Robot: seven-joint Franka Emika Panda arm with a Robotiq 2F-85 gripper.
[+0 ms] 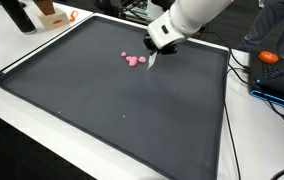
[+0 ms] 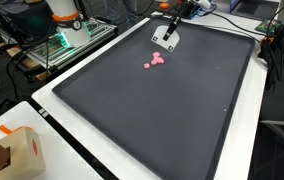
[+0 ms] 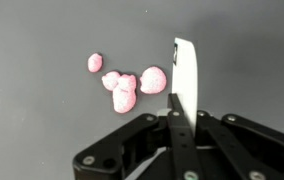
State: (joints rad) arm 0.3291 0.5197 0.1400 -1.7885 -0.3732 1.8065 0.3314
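A cluster of small pink lumps [image 3: 124,85] lies on the dark grey mat [image 1: 102,110], seen in both exterior views [image 1: 134,60] [image 2: 154,63]. My gripper [image 3: 178,112] is shut on a thin white flat piece [image 3: 184,72] that stands on edge just right of the lumps, close to the rightmost one. In the exterior views the gripper [image 1: 154,54] [image 2: 165,38] hangs low over the mat beside the pink cluster, with the white piece [image 1: 150,61] pointing down toward the surface. Whether the piece touches the mat or the lump cannot be told.
The mat [image 2: 172,110] has a raised black border. An orange object [image 1: 269,57] and cables lie off one side of it. A cardboard box [image 2: 12,150] sits on the white table at a corner. Equipment with an orange part [image 2: 67,15] stands beyond the mat.
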